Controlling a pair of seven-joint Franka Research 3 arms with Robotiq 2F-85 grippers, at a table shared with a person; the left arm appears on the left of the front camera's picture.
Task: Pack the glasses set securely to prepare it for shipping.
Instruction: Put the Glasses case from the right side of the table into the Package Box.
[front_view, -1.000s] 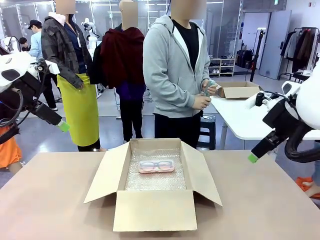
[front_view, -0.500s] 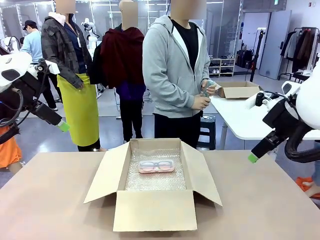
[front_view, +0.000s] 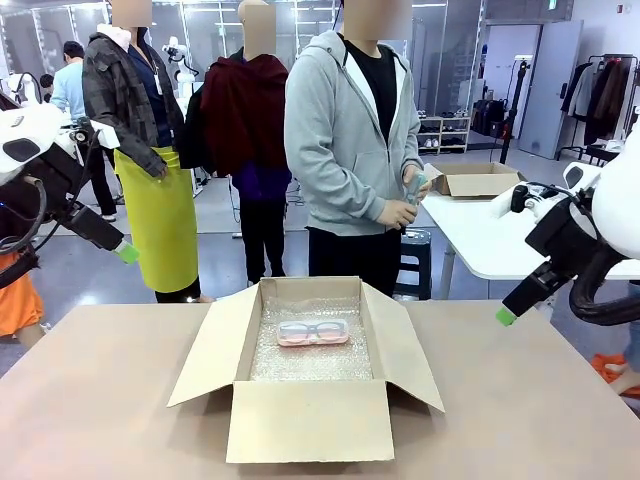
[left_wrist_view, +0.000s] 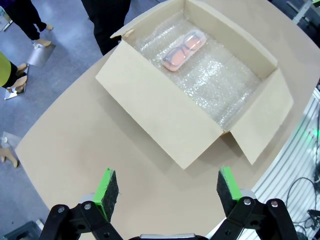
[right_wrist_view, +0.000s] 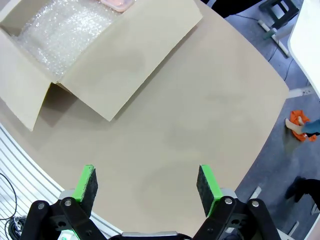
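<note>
A pale pink glasses case (front_view: 313, 332) lies on bubble wrap inside the open cardboard box (front_view: 308, 420) at mid table; the left wrist view shows the case (left_wrist_view: 184, 50) too. Its end peeks in at the top of the right wrist view (right_wrist_view: 117, 4). The person in the grey hoodie stands behind the box and holds a mint green case (front_view: 417, 183) in both hands at waist height. My left gripper (front_view: 127, 252) hangs open high off the table's left side, its pads (left_wrist_view: 107, 187) far apart. My right gripper (front_view: 506, 316) hangs open above the right side, empty, pads (right_wrist_view: 206, 184) wide.
All four box flaps (front_view: 208, 350) stand spread outward. Bare tan table (front_view: 110, 400) lies on both sides of the box. A white table with another cardboard box (front_view: 478, 180) stands at the back right. Other people stand behind at the left.
The person's hands have shifted slightly with the green case. Both arms and the pink case have stayed still.
</note>
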